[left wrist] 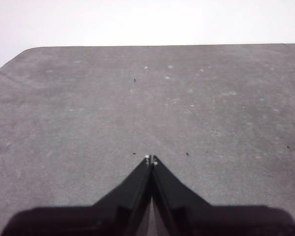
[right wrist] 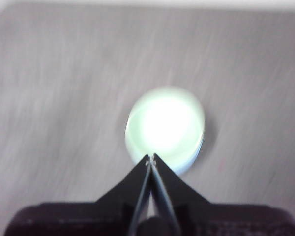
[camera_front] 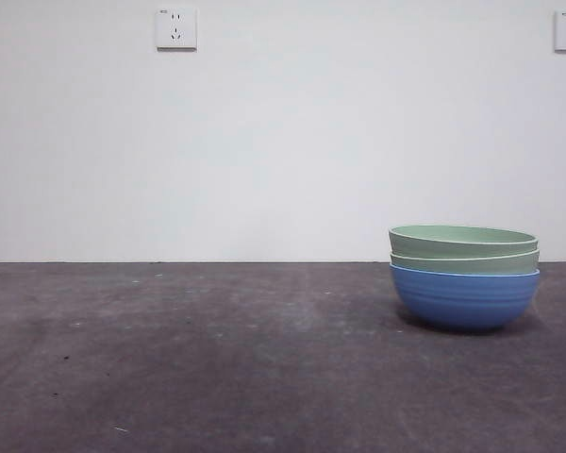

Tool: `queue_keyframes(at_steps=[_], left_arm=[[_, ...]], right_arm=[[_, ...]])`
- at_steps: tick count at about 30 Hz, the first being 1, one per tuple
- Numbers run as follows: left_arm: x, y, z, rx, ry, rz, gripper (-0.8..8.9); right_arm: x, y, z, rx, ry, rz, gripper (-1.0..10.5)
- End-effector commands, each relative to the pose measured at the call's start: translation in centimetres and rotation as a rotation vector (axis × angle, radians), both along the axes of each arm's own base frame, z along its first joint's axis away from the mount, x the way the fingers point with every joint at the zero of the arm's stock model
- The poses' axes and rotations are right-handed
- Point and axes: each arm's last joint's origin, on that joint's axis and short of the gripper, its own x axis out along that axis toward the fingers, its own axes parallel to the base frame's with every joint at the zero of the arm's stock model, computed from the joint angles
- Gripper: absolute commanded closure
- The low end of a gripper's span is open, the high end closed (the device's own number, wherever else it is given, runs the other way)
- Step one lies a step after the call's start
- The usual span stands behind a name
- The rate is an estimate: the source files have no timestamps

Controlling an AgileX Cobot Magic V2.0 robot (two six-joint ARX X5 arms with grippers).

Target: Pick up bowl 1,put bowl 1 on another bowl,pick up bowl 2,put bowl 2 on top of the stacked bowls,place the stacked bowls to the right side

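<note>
The stacked bowls stand on the table at the right in the front view: two pale green ridged bowls (camera_front: 463, 247) nested in the blue bowl (camera_front: 464, 297). In the blurred right wrist view the stack (right wrist: 165, 129) shows from above as a bright pale green disc with a thin blue edge. My right gripper (right wrist: 151, 158) hangs well above the stack, shut and holding nothing. Over bare table, my left gripper (left wrist: 151, 159) is shut too, with no bowl in its view. Neither arm shows in the front view.
The dark grey table (camera_front: 217, 359) runs back to a white wall with two sockets (camera_front: 175, 28). In the left wrist view the table's far edge and a rounded corner (left wrist: 24, 53) show.
</note>
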Motion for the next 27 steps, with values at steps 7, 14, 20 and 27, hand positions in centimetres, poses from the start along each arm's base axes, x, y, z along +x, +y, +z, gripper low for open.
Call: queue_keyframes(at_steps=[7, 14, 20, 27], left_arm=[[0.0, 0.0, -0.5, -0.007, 0.01, 0.007, 8.17], [0.0, 0.0, -0.5, -0.008, 0.01, 0.007, 8.17], [0.0, 0.0, -0.5, -0.008, 0.01, 0.007, 8.17], [0.0, 0.0, -0.5, -0.008, 0.01, 0.007, 8.17]], right_arm=[[-1.0, -1.2, -5.8, 0.004, -0.298, -0.088, 9.4], [-0.9, -1.2, -13.1, 0.083, -0.401, -0.117, 9.4], [-1.0, -1.2, -17.9, 0.109, -0.393, -0.125, 9.4], [-0.9, -1.2, -21.5, 0.128, -0.338, -0.134, 9.4]])
